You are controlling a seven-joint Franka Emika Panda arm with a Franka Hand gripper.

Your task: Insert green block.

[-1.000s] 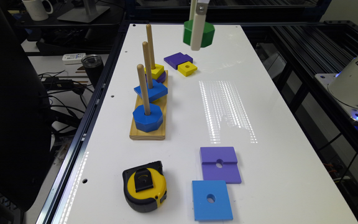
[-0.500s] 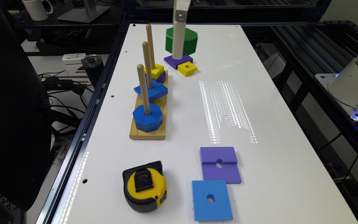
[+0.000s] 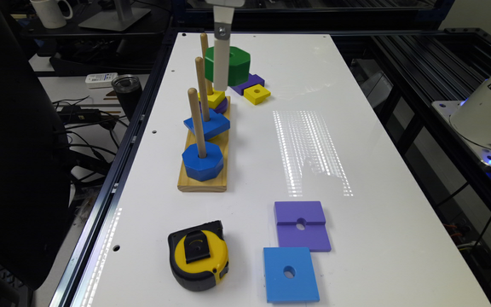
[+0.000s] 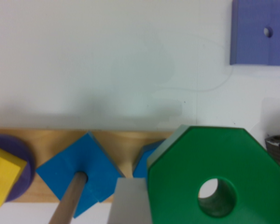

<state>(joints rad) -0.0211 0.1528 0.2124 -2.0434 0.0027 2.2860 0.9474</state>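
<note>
Our claw (image 3: 222, 70) grips the green block (image 4: 217, 175), held up in the air beside it. Below us sits the blue octagon (image 3: 202, 160) on its peg (image 3: 196, 122). If the hole misses the peg tip, the block could jam or tip.

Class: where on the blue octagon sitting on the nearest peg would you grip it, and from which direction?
Grip the blue octagon across two opposite flat side faces, coming from above beside the peg. Its parallel flats suit two fingers; the peg through its centre hole rules out a central grip and allows only a straight upward lift.
</note>
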